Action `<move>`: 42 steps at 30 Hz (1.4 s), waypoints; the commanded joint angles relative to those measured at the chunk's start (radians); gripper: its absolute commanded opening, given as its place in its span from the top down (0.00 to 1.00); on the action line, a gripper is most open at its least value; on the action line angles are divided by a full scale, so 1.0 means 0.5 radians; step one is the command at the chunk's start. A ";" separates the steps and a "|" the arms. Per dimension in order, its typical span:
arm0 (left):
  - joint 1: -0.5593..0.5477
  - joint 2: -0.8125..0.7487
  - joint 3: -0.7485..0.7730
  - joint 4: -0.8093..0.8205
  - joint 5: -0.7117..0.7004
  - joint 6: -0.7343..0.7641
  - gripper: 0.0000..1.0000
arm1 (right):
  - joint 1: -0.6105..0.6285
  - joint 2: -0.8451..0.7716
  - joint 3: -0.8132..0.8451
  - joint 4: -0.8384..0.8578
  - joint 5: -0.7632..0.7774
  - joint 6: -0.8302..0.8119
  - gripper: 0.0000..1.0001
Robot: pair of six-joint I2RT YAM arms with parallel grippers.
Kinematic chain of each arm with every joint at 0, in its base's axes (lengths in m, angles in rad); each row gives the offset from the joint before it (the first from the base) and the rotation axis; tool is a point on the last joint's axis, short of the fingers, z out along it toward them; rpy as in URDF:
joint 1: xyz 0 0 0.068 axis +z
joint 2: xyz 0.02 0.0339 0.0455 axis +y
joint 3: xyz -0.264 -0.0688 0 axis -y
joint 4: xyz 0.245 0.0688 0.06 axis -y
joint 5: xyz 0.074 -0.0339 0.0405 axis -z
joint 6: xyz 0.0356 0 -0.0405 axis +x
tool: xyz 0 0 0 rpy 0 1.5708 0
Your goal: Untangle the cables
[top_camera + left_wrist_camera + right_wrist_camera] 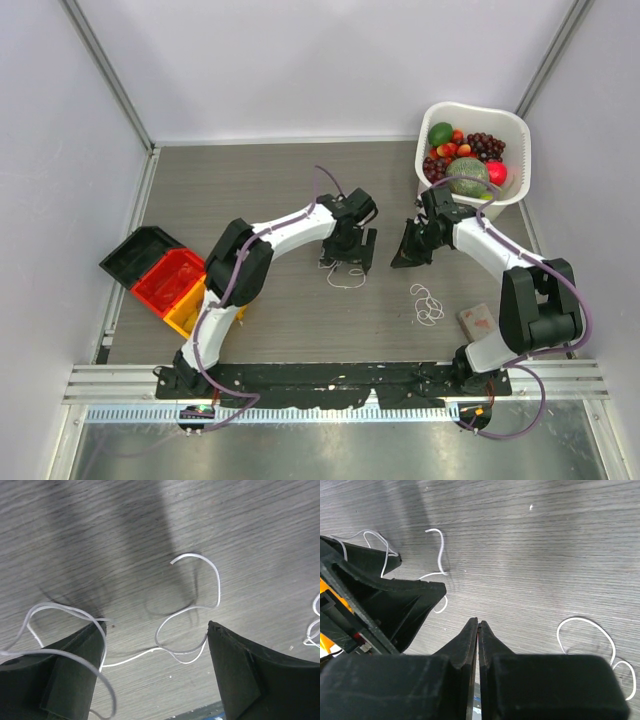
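The grey wood-grain table [300, 190] carries a white basket [521, 135] of fruit at its far right corner, and every place below is taken from that basket. Well to the basket's left, at the table's opposite edge, sit stacked bins [160, 275] in black, red and yellow. The right gripper [410, 250] hangs just near-left of the basket, its jaws pressed together with nothing seen between them (the right wrist view shows the tips meeting). Further left of the basket, the left gripper [156, 630] stands low over the table with jaws spread wide. Of the cables, only white ones show: one white cable [218, 585] lies loosely looped between and around those spread fingers, one strand draped over a finger. A second white cable [428, 303] lies coiled nearer than the basket, apart from both grippers. A small pinkish block [478, 320] rests just beside it.
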 commanded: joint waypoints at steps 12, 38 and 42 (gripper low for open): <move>-0.064 -0.246 -0.205 -0.066 -0.261 0.039 1.00 | -0.005 -0.121 -0.090 0.007 0.039 -0.051 0.91; 1.841 -1.237 -0.549 -0.308 -1.323 -0.053 1.00 | -0.005 -0.041 -0.065 -0.018 -0.074 -0.051 0.91; 2.053 -1.198 -0.567 -0.235 -1.296 -0.011 1.00 | -0.005 -0.078 -0.096 -0.033 -0.053 -0.060 0.91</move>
